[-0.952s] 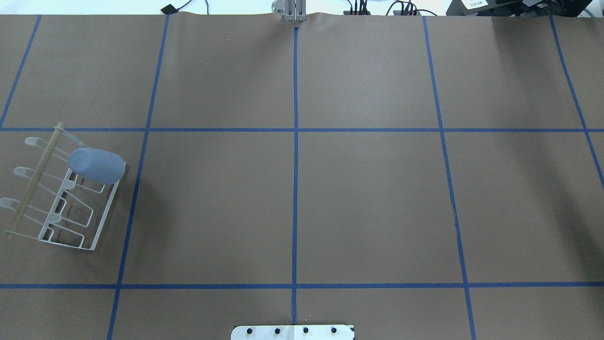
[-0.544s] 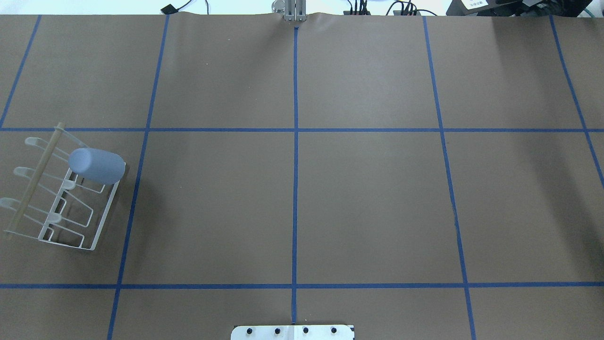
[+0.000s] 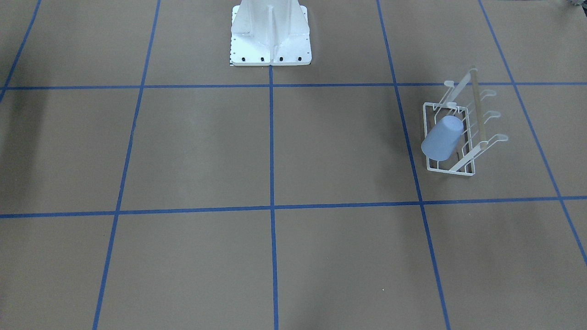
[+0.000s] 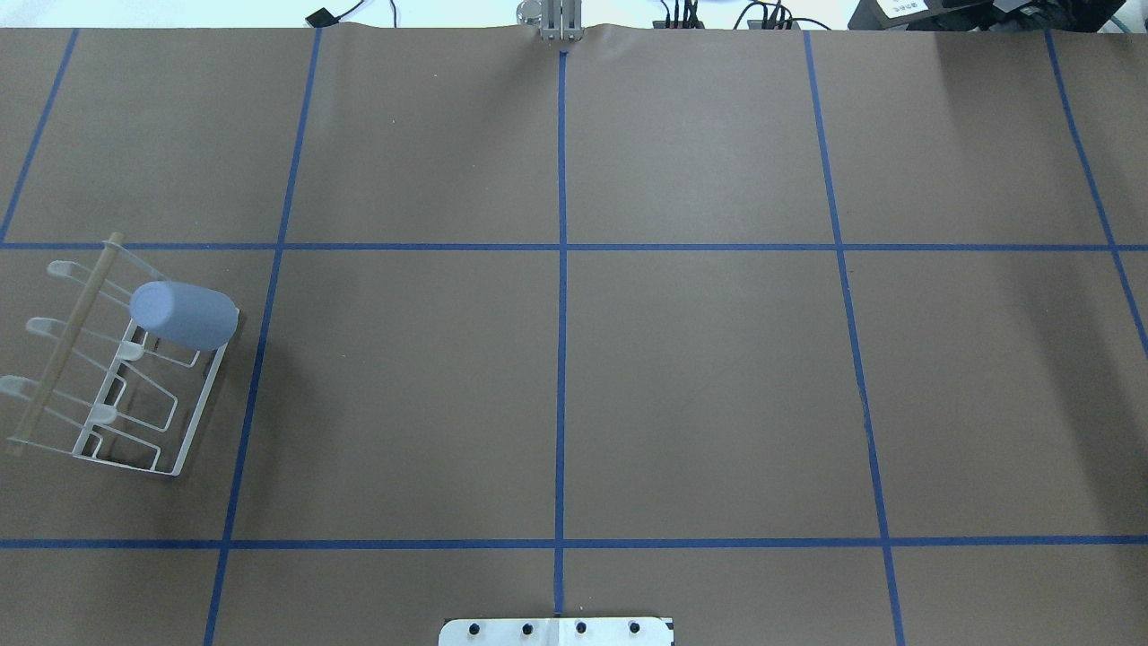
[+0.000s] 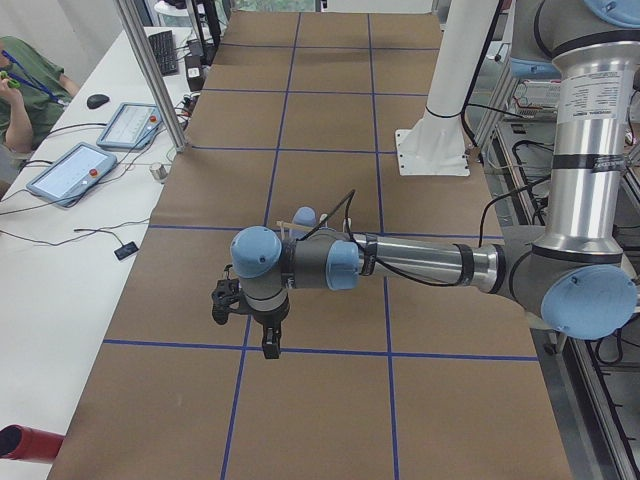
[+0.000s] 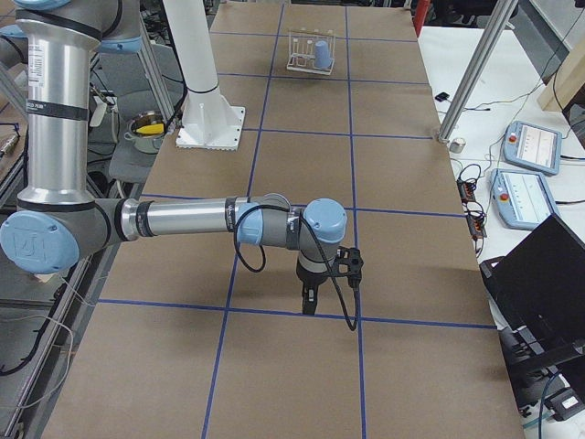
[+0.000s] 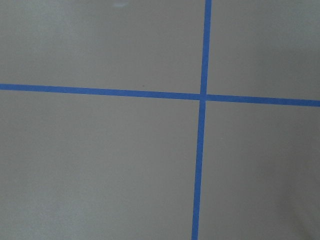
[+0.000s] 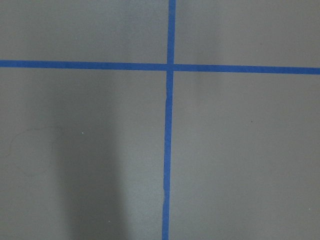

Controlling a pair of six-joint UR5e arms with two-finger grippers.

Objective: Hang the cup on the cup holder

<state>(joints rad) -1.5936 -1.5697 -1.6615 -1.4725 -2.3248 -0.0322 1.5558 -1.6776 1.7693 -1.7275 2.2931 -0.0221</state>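
The light blue cup (image 4: 184,316) sits upside down, tilted, on a prong of the white wire cup holder (image 4: 65,344) at the table's left edge. Both also show in the front view, the cup (image 3: 441,137) on the holder (image 3: 449,171), and small and far in the right side view, the cup (image 6: 321,53). My left gripper (image 5: 268,343) hangs above the table, off the holder, and shows only in the left side view. My right gripper (image 6: 309,300) shows only in the right side view. I cannot tell whether either is open or shut. Both wrist views show only brown table and blue tape.
The robot's white base plate (image 4: 556,631) stands at the near middle edge, its column (image 3: 270,32) in the front view. Blue tape lines divide the brown table. Tablets (image 5: 75,170) and a laptop (image 6: 548,274) lie on side benches beyond the table.
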